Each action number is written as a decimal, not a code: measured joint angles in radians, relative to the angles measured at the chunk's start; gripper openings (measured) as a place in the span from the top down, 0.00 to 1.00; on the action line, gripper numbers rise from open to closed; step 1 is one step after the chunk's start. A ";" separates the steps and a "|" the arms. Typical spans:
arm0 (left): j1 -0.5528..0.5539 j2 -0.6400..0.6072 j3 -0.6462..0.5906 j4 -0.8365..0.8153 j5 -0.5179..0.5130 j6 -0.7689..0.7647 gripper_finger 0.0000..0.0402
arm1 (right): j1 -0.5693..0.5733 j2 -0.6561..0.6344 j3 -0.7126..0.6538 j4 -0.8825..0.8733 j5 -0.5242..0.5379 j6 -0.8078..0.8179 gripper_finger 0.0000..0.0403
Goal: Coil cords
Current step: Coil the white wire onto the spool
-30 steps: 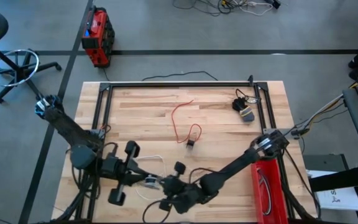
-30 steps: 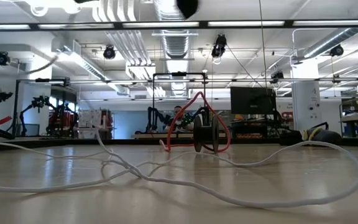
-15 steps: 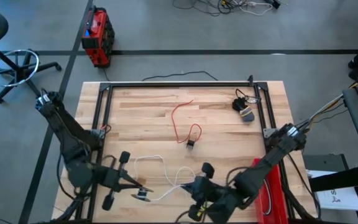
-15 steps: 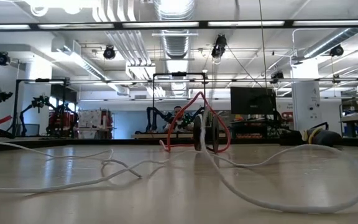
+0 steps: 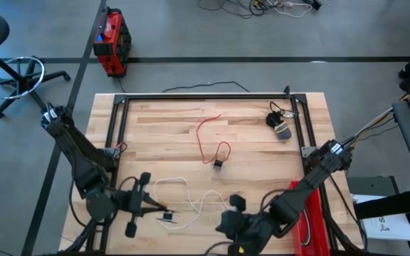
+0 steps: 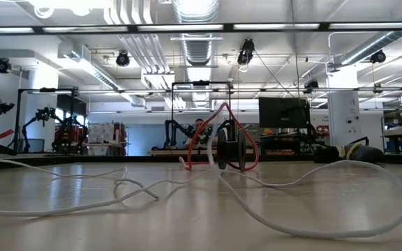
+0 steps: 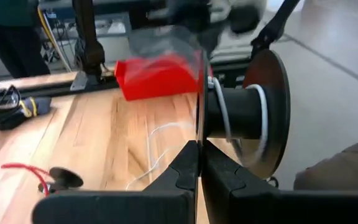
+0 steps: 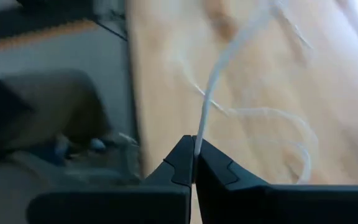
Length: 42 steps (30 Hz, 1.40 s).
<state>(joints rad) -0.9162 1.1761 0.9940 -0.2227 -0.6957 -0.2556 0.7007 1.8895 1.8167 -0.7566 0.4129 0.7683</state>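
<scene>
One white cord [image 5: 184,206] is lying in loose loops along the near edge of the table [image 5: 162,128], running between both arms. The left gripper [image 7: 199,163], fingers pressed together, is pinching a dark spool [image 7: 253,112] with a few white turns on it. The right gripper [image 8: 194,157] is pinching the cord, likely holding it for winding, while the red cord [image 5: 212,142] is waiting mid-table.

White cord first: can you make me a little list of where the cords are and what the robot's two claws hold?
thin white cord: loose loops at the front of the wooden table, some wound on the spool
left gripper: shut on dark round spool
right gripper: shut on the white cord
thin red cord: loose, mid-table
black cord: bundled, far right corner
</scene>
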 joint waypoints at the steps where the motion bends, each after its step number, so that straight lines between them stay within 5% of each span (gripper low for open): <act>1: -0.001 -0.011 0.000 0.005 -0.001 0.005 1.00 | 0.000 0.000 -0.001 -0.060 -0.002 0.044 1.00; 5: -0.001 -0.040 0.000 0.006 -0.026 0.010 1.00 | -0.004 -0.004 -0.010 -0.199 0.029 0.140 1.00; 18: 0.005 -0.031 0.000 -0.023 0.036 -0.004 1.00 | -0.010 -0.003 -0.026 -0.227 0.198 0.150 1.00; 26: 0.009 -0.031 0.000 -0.364 -0.075 -0.269 1.00 | 0.014 -0.019 0.104 -0.243 0.178 0.044 1.00; 30: 0.009 -0.034 -0.002 -0.380 -0.106 -0.297 1.00 | 0.040 -0.020 0.169 -0.300 0.130 0.051 1.00; 42: 0.093 0.099 -0.002 -0.379 -0.035 -0.370 1.00 | 0.039 -0.019 0.322 -0.175 0.377 -0.212 1.00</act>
<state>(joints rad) -0.8232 1.2748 0.9924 -0.6018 -0.7306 -0.6253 0.7402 1.8702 2.1386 -0.9316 0.7903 0.5559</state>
